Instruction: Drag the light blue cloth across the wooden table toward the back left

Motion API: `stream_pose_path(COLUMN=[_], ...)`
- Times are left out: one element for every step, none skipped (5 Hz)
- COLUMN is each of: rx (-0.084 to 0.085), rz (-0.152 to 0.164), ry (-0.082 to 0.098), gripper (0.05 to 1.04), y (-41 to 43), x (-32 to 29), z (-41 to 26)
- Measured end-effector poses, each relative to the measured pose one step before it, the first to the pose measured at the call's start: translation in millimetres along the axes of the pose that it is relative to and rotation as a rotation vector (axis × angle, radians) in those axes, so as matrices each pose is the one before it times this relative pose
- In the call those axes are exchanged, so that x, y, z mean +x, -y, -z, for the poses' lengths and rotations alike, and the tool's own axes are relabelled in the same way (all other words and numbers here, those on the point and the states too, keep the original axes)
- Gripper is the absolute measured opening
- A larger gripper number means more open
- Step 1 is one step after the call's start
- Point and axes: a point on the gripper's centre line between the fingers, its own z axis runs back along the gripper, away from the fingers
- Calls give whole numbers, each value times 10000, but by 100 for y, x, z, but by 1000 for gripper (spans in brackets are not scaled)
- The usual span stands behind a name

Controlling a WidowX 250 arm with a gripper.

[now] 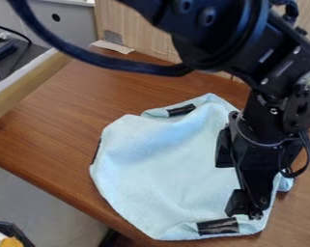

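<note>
The black gripper point(246, 206) is over the lower right part of a light blue cloth point(160, 164), its tip at or just above the fabric near the cloth's lower right edge. Whether it touches or pinches the fabric, I cannot tell. Spread mostly flat, the cloth has soft wrinkles and some folded-in edges. Black strips mark its edges: one strip point(181, 110) at the top, another strip point(218, 226) at the bottom beside the gripper, and a thin dark one at the left. The arm covers the cloth's right side.
Brown wooden table point(60, 123) lies under the cloth, its front edge running diagonally at lower left. A light wooden rail point(28, 84) borders the left, and a wood-grain panel point(128, 29) stands behind. A black cable point(118, 63) loops from the arm above the table.
</note>
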Motion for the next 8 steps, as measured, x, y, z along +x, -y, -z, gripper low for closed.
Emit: stream_pose_path(rx=[-160, -202, -116, 13, 39, -27, 23, -254], rz=[12, -844, -704, -938, -986, -448, 17, -311], ry=[-249, 114, -159, 101, 358, -17, -16, -25], gripper=[1000, 1000, 1000, 1000, 1000, 1000, 1000, 1000], y=[333, -1117, -1122, -1511, -1526, -898, -473, -136], x=[-246, -478, -345, -334, 276, -42, -300, -229], z=[716, 187, 591, 426, 1132, 2121, 2488, 1078])
